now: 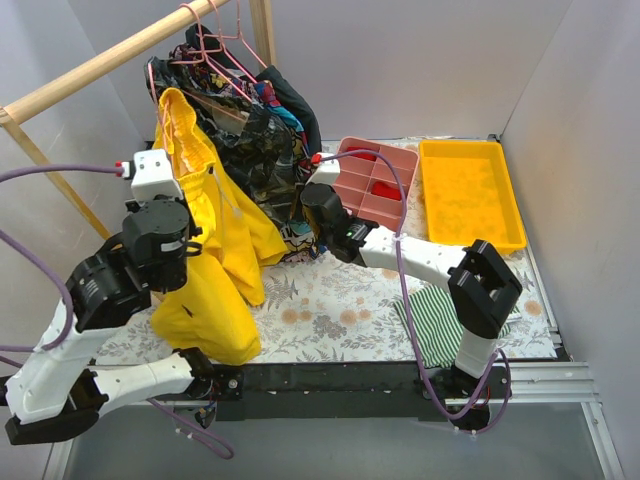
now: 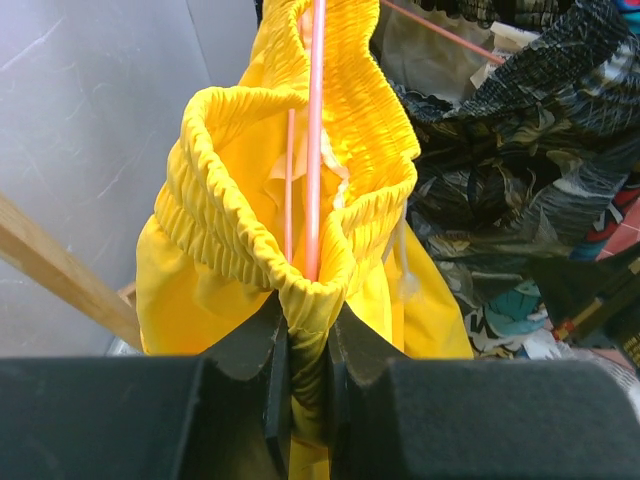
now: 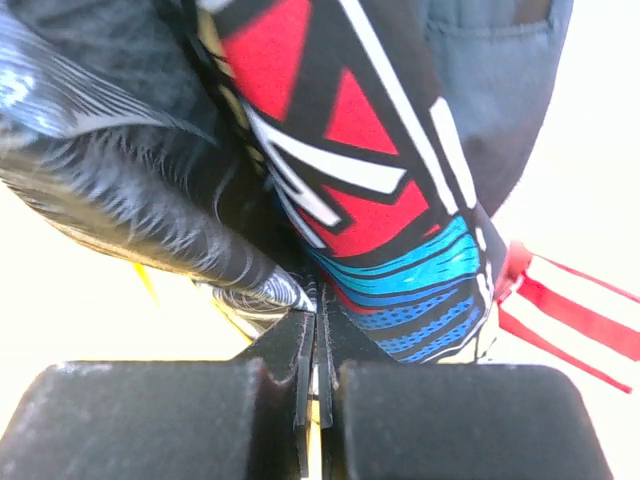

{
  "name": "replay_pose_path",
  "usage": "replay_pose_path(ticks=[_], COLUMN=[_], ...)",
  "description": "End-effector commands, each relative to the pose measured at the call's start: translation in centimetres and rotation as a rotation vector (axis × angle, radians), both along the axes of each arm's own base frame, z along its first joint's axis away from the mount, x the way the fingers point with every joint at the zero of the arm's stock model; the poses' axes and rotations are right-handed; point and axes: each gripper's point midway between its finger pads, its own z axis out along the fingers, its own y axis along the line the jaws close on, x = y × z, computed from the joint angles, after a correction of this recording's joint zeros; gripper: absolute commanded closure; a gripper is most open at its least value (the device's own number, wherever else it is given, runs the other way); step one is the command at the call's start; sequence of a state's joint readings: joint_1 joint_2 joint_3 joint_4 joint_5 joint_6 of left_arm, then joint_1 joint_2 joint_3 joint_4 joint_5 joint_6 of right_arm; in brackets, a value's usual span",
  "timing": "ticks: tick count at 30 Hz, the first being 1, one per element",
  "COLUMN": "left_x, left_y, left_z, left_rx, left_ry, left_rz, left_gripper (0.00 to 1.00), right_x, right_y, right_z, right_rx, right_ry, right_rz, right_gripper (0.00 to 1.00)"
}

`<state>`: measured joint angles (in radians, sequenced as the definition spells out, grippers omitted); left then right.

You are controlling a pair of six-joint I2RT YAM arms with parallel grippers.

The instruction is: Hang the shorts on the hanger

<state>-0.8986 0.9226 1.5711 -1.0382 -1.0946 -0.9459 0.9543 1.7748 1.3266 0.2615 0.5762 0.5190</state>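
Observation:
The yellow shorts (image 1: 215,260) hang from high at the left down to the table. In the left wrist view their gathered waistband (image 2: 250,230) stands open and the pink hanger wire (image 2: 315,130) runs up through it. My left gripper (image 2: 308,320) is shut on the near fold of the waistband; in the top view it (image 1: 170,165) sits mostly under its camera housing against the shorts. My right gripper (image 3: 317,320) is shut, pressed against the dark patterned garments (image 3: 400,180); in the top view it (image 1: 303,200) is at their lower edge. The edge of a dark garment shows between its jaws.
A wooden rail (image 1: 100,65) crosses the back left and carries pink hangers (image 1: 215,40) with dark patterned clothes (image 1: 260,140). A pink compartment tray (image 1: 375,185) and a yellow bin (image 1: 470,195) stand at the back right. A green-and-white striped cloth (image 1: 440,320) lies front right.

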Motion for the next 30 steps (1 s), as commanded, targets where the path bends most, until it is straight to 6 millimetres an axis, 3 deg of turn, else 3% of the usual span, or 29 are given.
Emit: replay_pose_path(ticks=[1, 12, 13, 15, 18, 19, 26, 30], left_x=[1.6, 4.1, 4.5, 6.6, 8.6, 8.9, 9.7, 10.6], left_y=[0.0, 0.8, 1.7, 1.0, 2.5, 3.3, 4.1, 4.8], left_z=[2.8, 5.4, 5.1, 4.3, 3.8, 4.0, 5.4, 4.4], left_rx=[-0.020, 0.044, 0.065, 0.046, 0.016, 0.007, -0.019, -0.023], left_ry=[-0.116, -0.193, -0.175, -0.158, -0.122, -0.138, -0.190, -0.164], left_rz=[0.108, 0.265, 0.291, 0.259, 0.282, 0.310, 0.330, 0.335], left_gripper=[1.00, 1.00, 1.00, 1.00, 1.00, 1.00, 1.00, 1.00], right_x=[0.3, 0.1, 0.1, 0.0, 0.0, 0.0, -0.1, -0.1], right_y=[-1.5, -1.3, -1.3, -1.1, -1.0, -0.9, -0.6, -0.4], right_z=[1.8, 1.4, 1.6, 1.5, 1.9, 1.9, 2.2, 2.2], right_rx=[-0.002, -0.038, -0.036, -0.043, -0.041, -0.042, -0.044, -0.046], right_ry=[-0.017, 0.003, 0.001, 0.007, 0.004, 0.006, 0.008, 0.010], right_rz=[-0.022, 0.031, 0.034, 0.044, 0.053, 0.056, 0.074, 0.078], right_gripper=[0.99, 0.99, 0.99, 0.99, 0.99, 0.99, 0.99, 0.99])
